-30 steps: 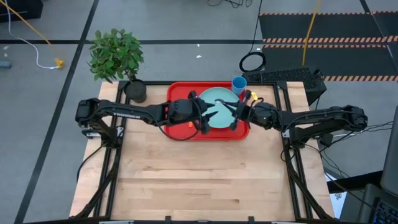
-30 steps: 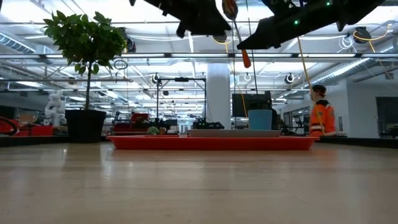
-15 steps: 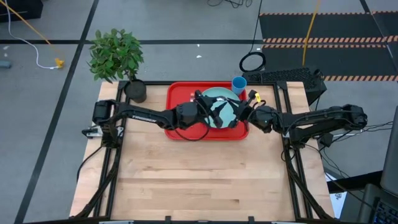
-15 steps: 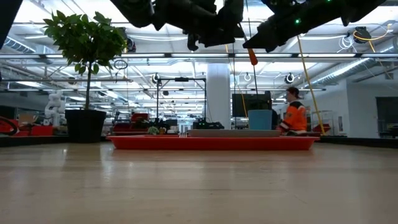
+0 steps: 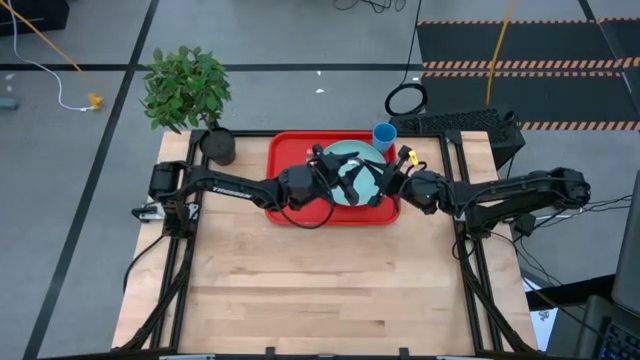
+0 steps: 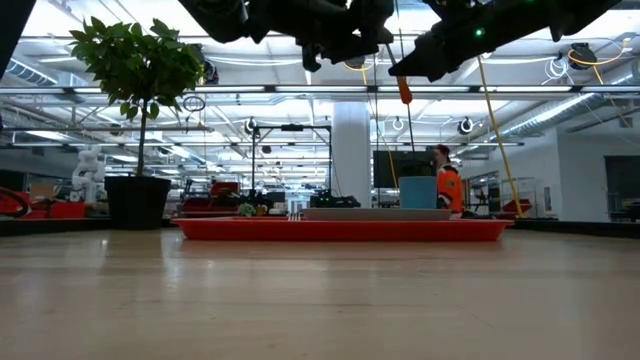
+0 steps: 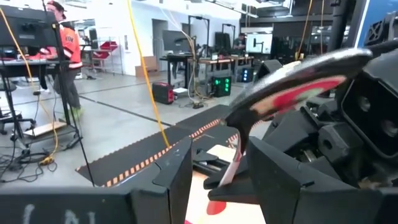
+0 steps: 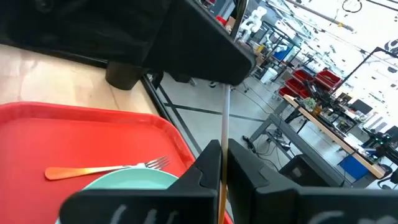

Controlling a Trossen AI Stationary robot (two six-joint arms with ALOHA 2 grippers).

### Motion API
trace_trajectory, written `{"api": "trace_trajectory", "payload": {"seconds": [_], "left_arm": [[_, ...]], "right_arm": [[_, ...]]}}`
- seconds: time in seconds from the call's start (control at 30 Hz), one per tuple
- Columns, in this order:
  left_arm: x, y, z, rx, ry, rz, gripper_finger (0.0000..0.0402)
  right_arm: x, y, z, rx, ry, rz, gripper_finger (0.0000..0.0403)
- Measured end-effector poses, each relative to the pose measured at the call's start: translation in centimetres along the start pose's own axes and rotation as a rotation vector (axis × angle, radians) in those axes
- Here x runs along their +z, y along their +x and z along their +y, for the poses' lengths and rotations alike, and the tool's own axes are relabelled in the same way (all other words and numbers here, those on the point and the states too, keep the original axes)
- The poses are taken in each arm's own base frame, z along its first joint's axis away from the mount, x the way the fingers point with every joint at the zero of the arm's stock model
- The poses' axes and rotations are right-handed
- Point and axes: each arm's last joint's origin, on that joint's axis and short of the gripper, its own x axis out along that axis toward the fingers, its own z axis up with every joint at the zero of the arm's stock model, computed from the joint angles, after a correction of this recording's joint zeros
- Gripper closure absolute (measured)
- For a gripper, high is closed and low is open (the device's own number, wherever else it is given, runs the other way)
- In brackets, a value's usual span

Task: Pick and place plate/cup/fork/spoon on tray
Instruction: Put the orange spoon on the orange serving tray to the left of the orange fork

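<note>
The red tray [image 5: 284, 150] lies at the table's far middle with the teal plate [image 5: 352, 154] on it. The orange-handled fork [image 8: 106, 168] lies on the tray beside the plate. The blue cup [image 5: 384, 133] stands at the tray's far right corner; whether on the tray or behind it, I cannot tell. My left gripper [image 5: 345, 178] and my right gripper [image 5: 385, 182] meet high over the plate, only the right one shut on the spoon. The spoon's bowl [image 7: 298, 67] is up and its orange handle [image 6: 404, 91] hangs down. My left gripper is part open near the spoon's neck [image 7: 239, 147], just below the bowl, not yet pinching it. The bowl stands out beyond the fingers. The spoon hangs handle down, clear of the tray and plate. My right gripper has the spoon's thin metal stem [image 8: 222, 146] between its two fingers, which lie across it. The orange handle end hangs below the fingers, clear of the plate.
A potted plant [image 5: 217, 146] stands at the tray's far left corner. The near half of the wooden table [image 5: 320, 290] is bare wood. A person in an orange jacket [image 6: 449, 190] walks in the room behind the table.
My left gripper has moved, part open and empty, toward the table's right edge, up to the spoon in my right gripper. The spoon's stem still sits between the right gripper's fingers. The person in the background has walked left.
</note>
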Motion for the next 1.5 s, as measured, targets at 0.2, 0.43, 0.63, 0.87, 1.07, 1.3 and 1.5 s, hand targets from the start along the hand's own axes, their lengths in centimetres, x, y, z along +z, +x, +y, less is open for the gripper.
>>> {"api": "trace_trajectory", "payload": {"seconds": [0.2, 0.43, 0.63, 0.87, 1.07, 1.3, 1.5], "left_arm": [[0.0, 0.0, 0.0, 0.000, 0.021, -0.002, 0.0302], [-0.1, 0.0, -0.1, -0.014, 0.049, 0.010, 0.0386], [-0.1, 0.0, 0.0, -0.004, 0.058, 0.015, 0.0375], [-0.2, 0.0, 0.0, 0.003, 0.057, 0.023, 0.0370], [-0.1, 0.0, 0.0, 0.009, 0.029, 0.023, 0.0355], [0.0, -0.1, -0.1, 0.002, -0.041, 0.003, 0.0293], [0.4, -0.1, -0.1, -0.002, -0.061, -0.035, 0.0269]], "right_arm": [[0.0, 0.1, 0.2, 0.002, -0.001, -0.001, 0.0403], [-0.2, 0.6, 0.6, 0.003, -0.003, 0.002, 0.0403], [-0.3, 0.6, 0.6, -0.008, -0.013, 0.011, 0.0403], [0.1, 0.2, 0.7, -0.107, -0.096, 0.035, 0.0403], [0.7, -0.3, 0.7, -0.189, -0.110, 0.035, 0.0403], [0.9, -0.4, 0.4, -0.262, -0.175, 0.069, 0.0403], [0.9, -0.4, 0.7, -0.252, -0.181, 0.066, 0.0403]]}}
